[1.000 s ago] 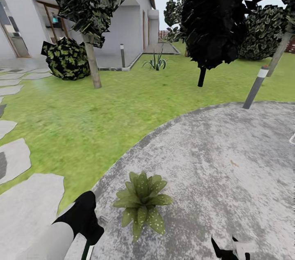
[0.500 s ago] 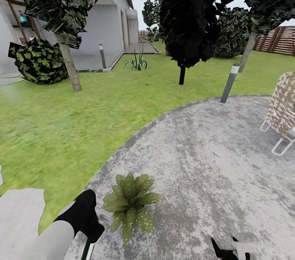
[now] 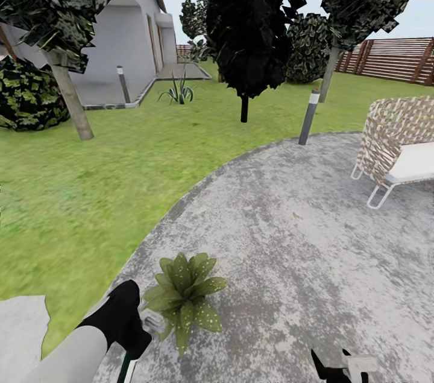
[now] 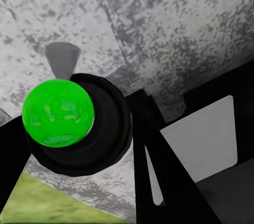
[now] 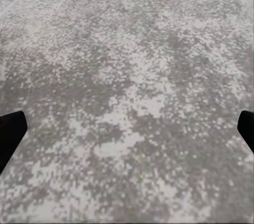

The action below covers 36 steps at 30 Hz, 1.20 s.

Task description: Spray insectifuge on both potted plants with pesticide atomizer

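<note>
On patio (image 3: pixel 313 250): potted plant (image 3: pixel 184 298) | left pincer (image 4: pixel 106 144) grips atomizer (image 4: pixel 79 126) | right pincer (image 5: pixel 127 128) open | chair (image 3: pixel 398 145) right

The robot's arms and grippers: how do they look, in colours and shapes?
The left arm has a light grey sleeve-like link ending in a black wrist. The left gripper has black angular fingers with a pale grey pad. The right gripper is black with a white part; its fingers are black.
</note>
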Tool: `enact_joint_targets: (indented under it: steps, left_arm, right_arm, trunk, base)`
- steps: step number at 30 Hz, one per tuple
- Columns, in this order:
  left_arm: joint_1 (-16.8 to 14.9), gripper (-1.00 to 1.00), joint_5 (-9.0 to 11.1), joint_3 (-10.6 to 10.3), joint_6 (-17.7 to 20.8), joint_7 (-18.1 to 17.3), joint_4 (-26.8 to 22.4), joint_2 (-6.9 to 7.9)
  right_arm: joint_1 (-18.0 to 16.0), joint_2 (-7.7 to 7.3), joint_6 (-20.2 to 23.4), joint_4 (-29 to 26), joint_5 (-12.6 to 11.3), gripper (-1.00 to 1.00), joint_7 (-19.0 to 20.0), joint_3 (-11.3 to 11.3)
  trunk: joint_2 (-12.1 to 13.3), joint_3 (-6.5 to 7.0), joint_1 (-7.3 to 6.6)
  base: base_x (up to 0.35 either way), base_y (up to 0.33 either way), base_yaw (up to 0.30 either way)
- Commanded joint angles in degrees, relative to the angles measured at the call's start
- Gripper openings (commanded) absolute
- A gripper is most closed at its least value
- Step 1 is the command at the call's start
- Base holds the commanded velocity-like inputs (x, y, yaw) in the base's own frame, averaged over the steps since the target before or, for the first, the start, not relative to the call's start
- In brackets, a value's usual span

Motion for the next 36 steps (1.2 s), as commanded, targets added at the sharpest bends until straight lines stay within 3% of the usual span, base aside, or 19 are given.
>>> enact_joint_targets:
  steps: [1,17,21,26,36]
  left_arm:
    - [-0.02,-1.00,-0.46,0.17,0.26,-0.55,-0.08,0.00]
    - [0.44,-1.00,-0.59,0.08,0.26,-0.55,0.13,0.44]
    - [0.45,-1.00,-0.53,0.15,0.26,-0.58,0.08,1.63]
    - [0.30,-1.00,-0.52,0.16,0.24,-0.59,0.01,1.62]
    - [0.36,-1.00,-0.52,-0.01,0.26,-0.55,0.34,1.08]
  right_arm:
    - [-0.07,0.03,-0.19,-0.04,0.27,1.00,0.45,-0.49]
    - [-0.07,-0.05,-0.23,-0.07,0.27,1.00,0.43,-0.57]
    - [-0.07,-0.05,-0.23,-0.08,0.26,1.00,0.43,-0.58]
    - [-0.07,-0.05,-0.23,-0.07,0.26,1.00,0.43,-0.58]
    - [-0.07,-0.05,-0.23,-0.07,0.27,1.00,0.43,-0.58]
  trunk:
    - [-0.02,-0.05,-0.01]
    - [-0.02,-0.05,-0.01]
    - [-0.02,-0.05,-0.01]
    - [-0.02,-0.05,-0.01]
    - [-0.02,-0.05,-0.01]
  base:
    - [-0.013,0.188,-0.019]
    - [-0.001,0.027,-0.002]
    - [0.000,0.213,0.000]
    - [0.000,0.215,-0.017]
    - [0.000,0.017,-0.268]
